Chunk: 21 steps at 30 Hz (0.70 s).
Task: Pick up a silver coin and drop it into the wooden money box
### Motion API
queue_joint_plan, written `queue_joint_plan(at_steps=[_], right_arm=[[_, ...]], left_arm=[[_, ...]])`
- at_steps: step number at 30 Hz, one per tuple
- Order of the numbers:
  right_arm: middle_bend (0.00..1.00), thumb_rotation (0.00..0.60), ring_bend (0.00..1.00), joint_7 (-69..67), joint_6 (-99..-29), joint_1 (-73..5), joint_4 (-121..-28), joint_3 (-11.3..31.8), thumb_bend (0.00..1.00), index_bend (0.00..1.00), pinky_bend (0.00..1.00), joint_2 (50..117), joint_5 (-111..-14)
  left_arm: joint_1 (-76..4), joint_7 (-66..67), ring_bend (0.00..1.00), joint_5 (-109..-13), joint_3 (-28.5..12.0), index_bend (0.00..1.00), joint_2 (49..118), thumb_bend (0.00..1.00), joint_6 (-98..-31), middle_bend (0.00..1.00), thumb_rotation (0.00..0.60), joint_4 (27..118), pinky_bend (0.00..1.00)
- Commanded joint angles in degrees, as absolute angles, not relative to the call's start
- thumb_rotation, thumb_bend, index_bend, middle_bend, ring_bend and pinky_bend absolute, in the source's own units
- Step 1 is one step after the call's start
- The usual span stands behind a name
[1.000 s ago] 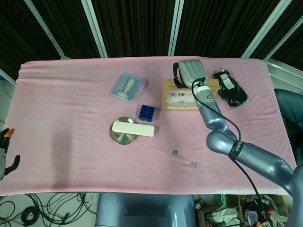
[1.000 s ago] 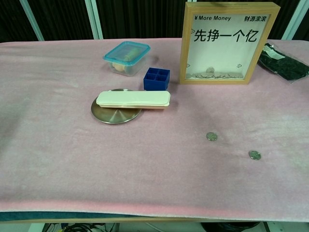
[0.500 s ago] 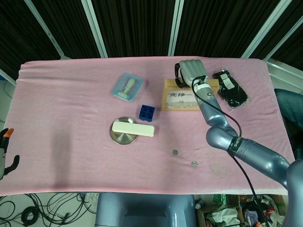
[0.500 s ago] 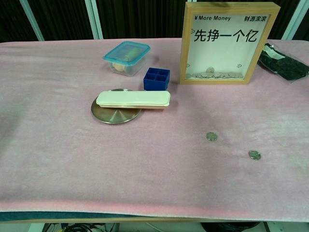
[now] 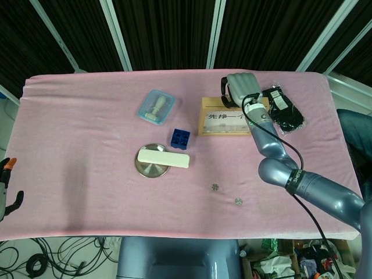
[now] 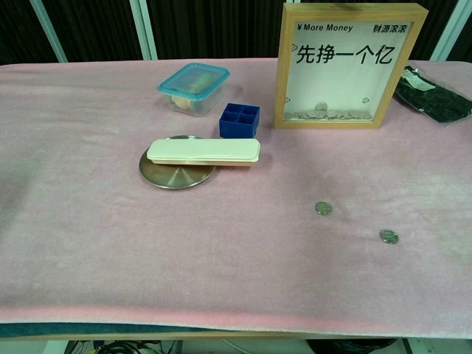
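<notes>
The wooden money box (image 5: 224, 122) (image 6: 351, 66) stands upright at the back right of the pink table, with several coins lying behind its window. Two silver coins lie on the cloth in front of it, one (image 5: 215, 186) (image 6: 323, 209) nearer the middle and one (image 5: 238, 201) (image 6: 389, 237) further right. My right hand (image 5: 241, 87) hovers over the box's top right corner with its fingers curled in; nothing shows in them. My left hand (image 5: 6, 186) hangs off the table's left front edge, fingers apart and holding nothing.
A black packet (image 5: 283, 110) (image 6: 434, 96) lies right of the box. Left of it are a teal-lidded container (image 5: 156, 106) (image 6: 193, 88), a blue block (image 5: 180, 138) (image 6: 240, 120), and a cream case (image 5: 164, 158) (image 6: 203, 151) across a metal dish (image 5: 150, 168) (image 6: 173, 177).
My right hand has drifted to the right along the top of the money box, toward the black packet. The coins on the cloth and the left hand have stayed put.
</notes>
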<state>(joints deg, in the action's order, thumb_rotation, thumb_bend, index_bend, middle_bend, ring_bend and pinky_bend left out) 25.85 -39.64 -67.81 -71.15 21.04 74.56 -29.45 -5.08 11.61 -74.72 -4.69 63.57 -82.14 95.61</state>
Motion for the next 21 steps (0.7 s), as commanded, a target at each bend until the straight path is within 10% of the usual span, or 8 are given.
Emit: queue_joint_plan(at_steps=[1,21], right_arm=[[0.75,0.6,0.82,25.65,-39.73,-67.8,-71.42,20.65,0.41,0.71,0.83,74.2,-29.21],[0.75,0.6,0.82,24.21,-39.66,-67.73,-72.07,17.69,0.41,0.72,0.83,72.98,-27.76]], left_arm=[[-5.1,11.65,0.0,-74.69,-4.74,0.06,63.6,0.4,-82.17,0.04,0.6,95.59,0.0],[-5.14,11.91,0.0,-74.61,-4.76,0.07,63.75,0.4,-82.25,0.04,0.6,95.44,0.0]])
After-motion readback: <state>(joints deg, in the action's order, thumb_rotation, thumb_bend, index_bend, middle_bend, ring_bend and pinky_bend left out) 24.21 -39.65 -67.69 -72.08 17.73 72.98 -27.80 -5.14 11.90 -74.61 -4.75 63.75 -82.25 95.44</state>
